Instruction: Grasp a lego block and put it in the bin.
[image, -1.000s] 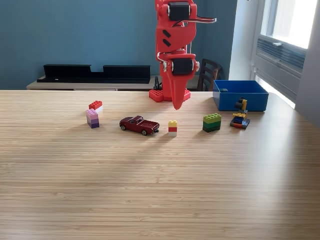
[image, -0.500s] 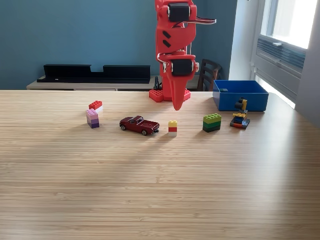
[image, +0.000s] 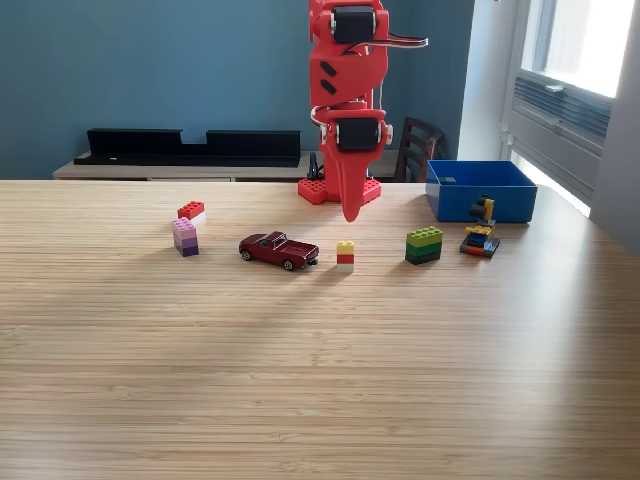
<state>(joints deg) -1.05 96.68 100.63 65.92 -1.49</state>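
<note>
My red gripper (image: 350, 214) hangs pointing down above the table, its jaws closed to a point with nothing between them. Just below and in front of it stands a small yellow-red-white lego block (image: 345, 255). A green stacked block (image: 423, 244) sits to the exterior view's right, and beyond it a mixed blue-yellow-red lego stack (image: 480, 236). On the left lie a pink-purple block (image: 185, 237) and a red-white block (image: 191, 211). The bright-blue bin (image: 479, 190) stands at the back right, a small dark piece inside near its left corner.
A dark red toy pickup truck (image: 279, 249) is parked left of the yellow block. The arm's red base (image: 336, 190) is fixed at the table's far edge. A dark chair (image: 417, 147) and a black shelf (image: 190, 146) stand behind the table.
The gripper has shifted slightly toward the exterior view's left. No block has moved.
</note>
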